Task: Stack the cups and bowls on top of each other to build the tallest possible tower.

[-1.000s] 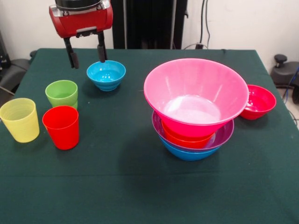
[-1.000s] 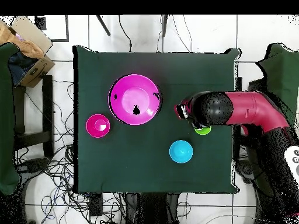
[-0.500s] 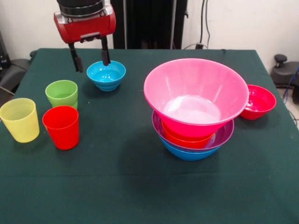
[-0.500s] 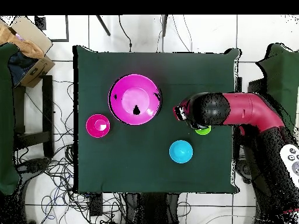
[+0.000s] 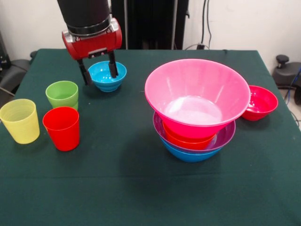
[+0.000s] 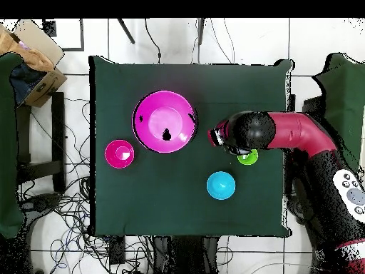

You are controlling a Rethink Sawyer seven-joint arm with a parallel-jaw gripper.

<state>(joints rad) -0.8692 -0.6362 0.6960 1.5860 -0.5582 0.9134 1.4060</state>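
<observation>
Your end effector (image 5: 99,73) hangs wide and empty beside the cyan bowl (image 5: 107,75) at the counter's (image 5: 141,188) far left, a light, stiff, glossy and likely slippery piece best pinched across its thin rim.

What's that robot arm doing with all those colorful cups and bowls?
It is building a tower. Four bowls already sit nested, with the big pink bowl on top. The robot's hand hangs open and empty by the small cyan bowl. The green cup, red cup and yellow cup stand together, and a crimson bowl waits beside the tower.
</observation>
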